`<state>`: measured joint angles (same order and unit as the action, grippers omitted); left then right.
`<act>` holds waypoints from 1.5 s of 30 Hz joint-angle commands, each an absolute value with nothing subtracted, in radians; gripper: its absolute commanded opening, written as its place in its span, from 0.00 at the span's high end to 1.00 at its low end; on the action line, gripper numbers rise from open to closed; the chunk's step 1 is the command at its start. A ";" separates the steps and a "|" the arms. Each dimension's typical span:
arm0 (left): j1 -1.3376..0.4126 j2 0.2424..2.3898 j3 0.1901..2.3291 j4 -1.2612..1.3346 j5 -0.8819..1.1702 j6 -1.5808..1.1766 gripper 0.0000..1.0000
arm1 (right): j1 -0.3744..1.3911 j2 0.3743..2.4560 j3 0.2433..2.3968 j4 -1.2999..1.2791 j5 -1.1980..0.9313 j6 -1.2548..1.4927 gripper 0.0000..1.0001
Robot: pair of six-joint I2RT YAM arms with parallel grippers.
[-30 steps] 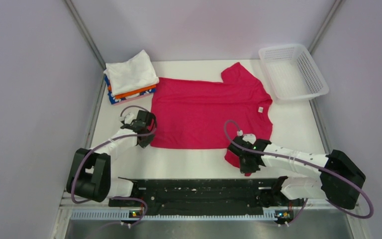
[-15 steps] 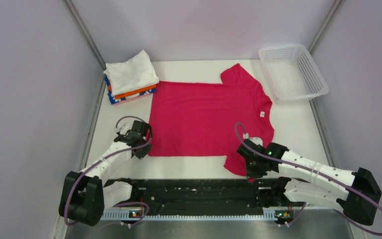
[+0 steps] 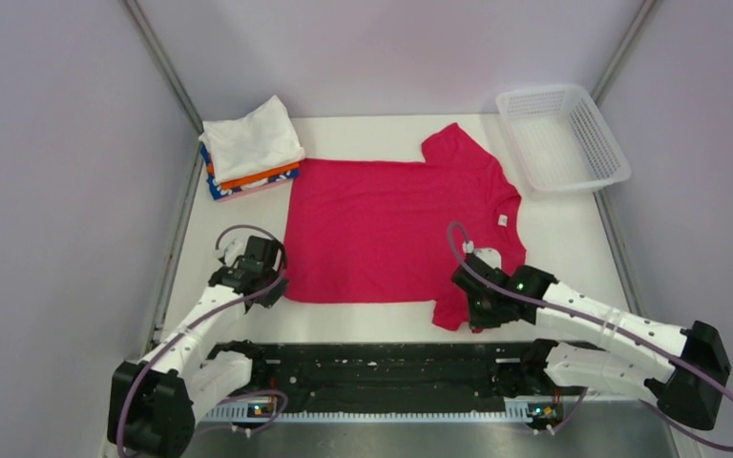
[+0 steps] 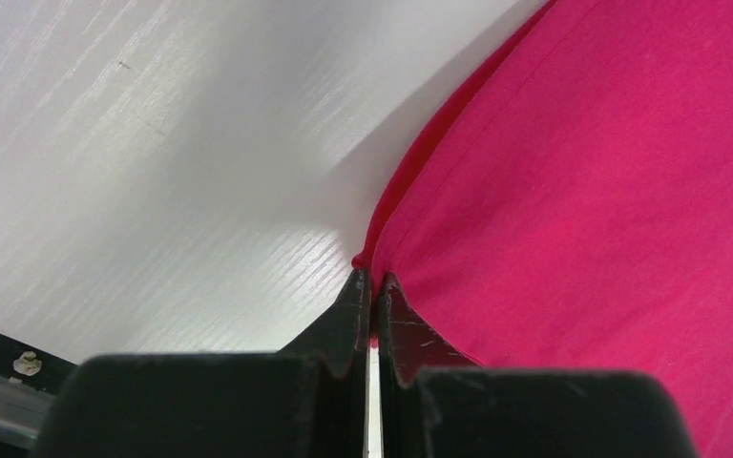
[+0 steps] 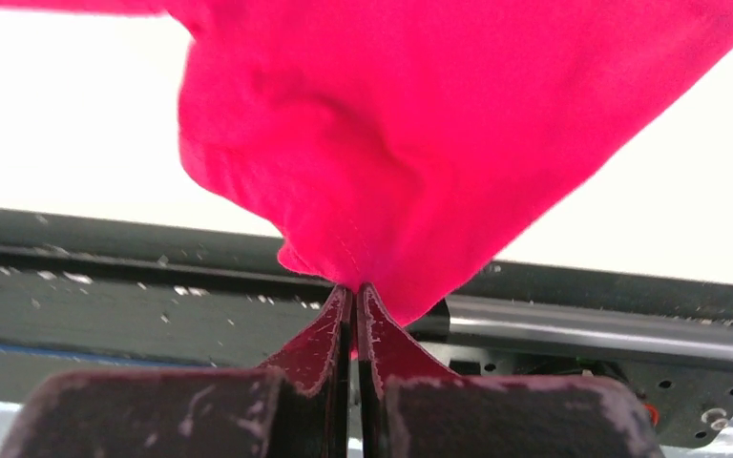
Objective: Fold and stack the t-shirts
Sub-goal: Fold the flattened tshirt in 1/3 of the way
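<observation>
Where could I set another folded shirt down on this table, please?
Bare table lies right of the crimson shirt, in front of the basket; a thinner strip runs behind the shirt, between the folded stack and the basket. Crowded: the shirt's near corners, pinched by the left gripper and right gripper.

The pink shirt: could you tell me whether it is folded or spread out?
Spread out: the shirt lies open, sleeves out, unfolded; left hand and right hand pinch its near edge.

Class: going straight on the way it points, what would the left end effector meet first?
The crimson t-shirt: the left end effector is shut on its corner, and more of that cloth lies just ahead, though depth is unclear.
</observation>
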<state>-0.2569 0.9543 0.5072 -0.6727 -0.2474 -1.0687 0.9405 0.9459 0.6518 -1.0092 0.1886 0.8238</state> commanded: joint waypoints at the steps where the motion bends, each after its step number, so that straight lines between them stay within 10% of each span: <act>1: -0.256 0.987 0.582 -0.596 -0.231 -1.080 1.00 | 0.940 1.010 0.784 -0.942 0.393 0.793 1.00; 40: -0.092 1.598 1.107 -0.467 -0.247 -0.927 1.00 | 0.311 1.606 1.312 -0.385 0.123 -0.051 1.00; 45: -0.078 1.706 1.215 -0.482 -0.269 -0.904 0.53 | 0.290 1.847 1.481 -0.360 0.050 -0.378 1.00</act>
